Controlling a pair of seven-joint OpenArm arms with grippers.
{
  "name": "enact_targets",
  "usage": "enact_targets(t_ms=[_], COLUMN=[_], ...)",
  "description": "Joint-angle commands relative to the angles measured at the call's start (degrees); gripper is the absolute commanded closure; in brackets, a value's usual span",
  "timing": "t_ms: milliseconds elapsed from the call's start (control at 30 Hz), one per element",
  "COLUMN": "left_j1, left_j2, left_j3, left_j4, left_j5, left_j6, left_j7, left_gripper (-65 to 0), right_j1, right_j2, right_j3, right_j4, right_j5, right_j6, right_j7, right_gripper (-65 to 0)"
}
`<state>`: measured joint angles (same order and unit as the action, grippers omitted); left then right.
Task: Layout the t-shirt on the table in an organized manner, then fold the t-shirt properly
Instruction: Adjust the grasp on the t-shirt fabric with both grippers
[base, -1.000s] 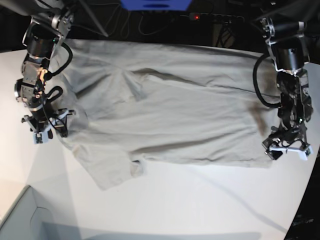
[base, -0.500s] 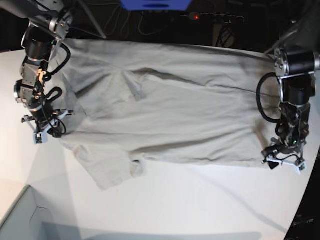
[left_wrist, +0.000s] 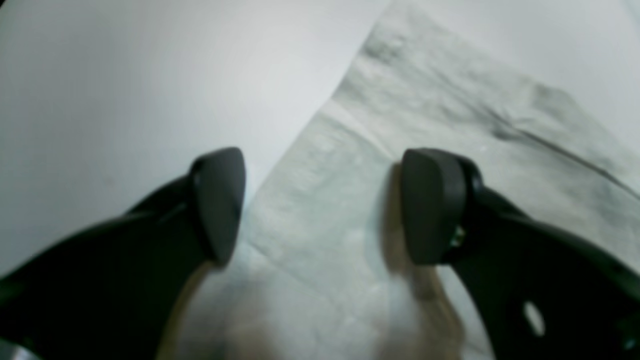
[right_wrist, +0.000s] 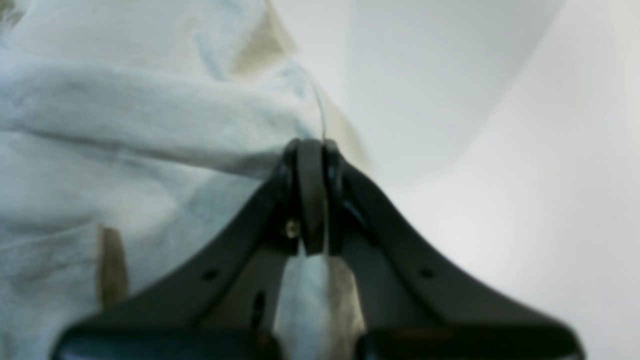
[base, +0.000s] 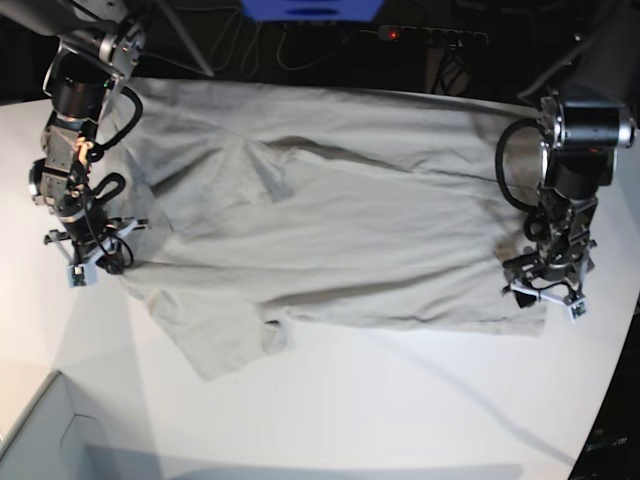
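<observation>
Right gripper (right_wrist: 311, 195) is clamped tight on a pinch of the t-shirt (base: 330, 235) at its shoulder/sleeve edge. Left gripper (left_wrist: 320, 205) is spread wide over the hem corner, one pad on cloth, the other off on bare table (base: 400, 410), nothing held.

The shirt lies spread across the table, creased mid-body, with the near sleeve bunched.

Risks: the left jaws may close on table instead of hem, since the edge runs right under one pad. A right-side-only pull would skew the shirt or slip the thin pinch.

No brand, label or print readable.
</observation>
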<state>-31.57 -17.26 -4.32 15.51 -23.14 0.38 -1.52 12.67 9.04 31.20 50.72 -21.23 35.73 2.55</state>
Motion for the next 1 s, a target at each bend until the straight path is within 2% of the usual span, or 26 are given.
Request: enact_targets(t_ms=[0, 133, 233, 467, 533, 667, 733, 833, 967], left_j1=[-1.4, -1.2, -1.1, -1.0, -0.2, 5.7, 9.2, 13.8, 19.4], left_j2=[-0.7, -0.7, -0.7, -0.6, -0.6, -1.0, -1.2, -1.3, -1.4], left_j3=[0.1, -0.2, -0.3, -0.5, -0.5, -0.6, -0.6, -0.6, -0.7], left_j4=[0.4, 0.1, 0.1, 1.2, 3.5, 14.1, 20.3, 28.6, 37.9], left_j5=[-0.4, -0.8, -0.9, -1.0, -1.1, -5.0, -7.9, -10.8, -12.3], left_j6=[-0.3, -0.3, -0.3, -0.3, -0.3, 0.1, 0.2, 0.3, 0.3], left_j7=[0.6, 0.3, 0.4, 0.3, 0.5, 0.8, 2.7, 5.3, 5.6], left_gripper=[-38.8, -14.8, 0.0, -0.1, -0.1, -0.1, -0.1, -0.1, -0.1], right_j1=[1.2, 1.0, 1.0, 0.8, 0.4, -1.8, -2.2, -3.1, -6.6], right_j2=[0.9, 0.9, 1.0, 0.1, -0.3, -0.5, -0.5, -0.5, -0.6], right_j3=[0.1, 0.1, 0.1, 0.5, 1.0, 1.7, 1.7, 2.2, 2.2], right_j4=[0.9, 0.9, 0.9, 1.5, 4.0, 9.1, 10.1, 12.1, 17.6], right_j5=[0.7, 0.7, 0.7, 1.1, 3.3, 6.8, 7.7, 9.8, 12.0], right_j6=[-0.2, -0.2, -0.2, -0.2, -0.2, -0.2, 0.1, 3.7, 4.3], right_j7=[1.4, 1.4, 1.4, 1.9, 1.9, 1.9, 1.9, 1.7, 1.5], right_gripper=[0.0, 0.0, 0.0, 0.0, 0.0, 0.0, 0.0, 0.0, 0.0])
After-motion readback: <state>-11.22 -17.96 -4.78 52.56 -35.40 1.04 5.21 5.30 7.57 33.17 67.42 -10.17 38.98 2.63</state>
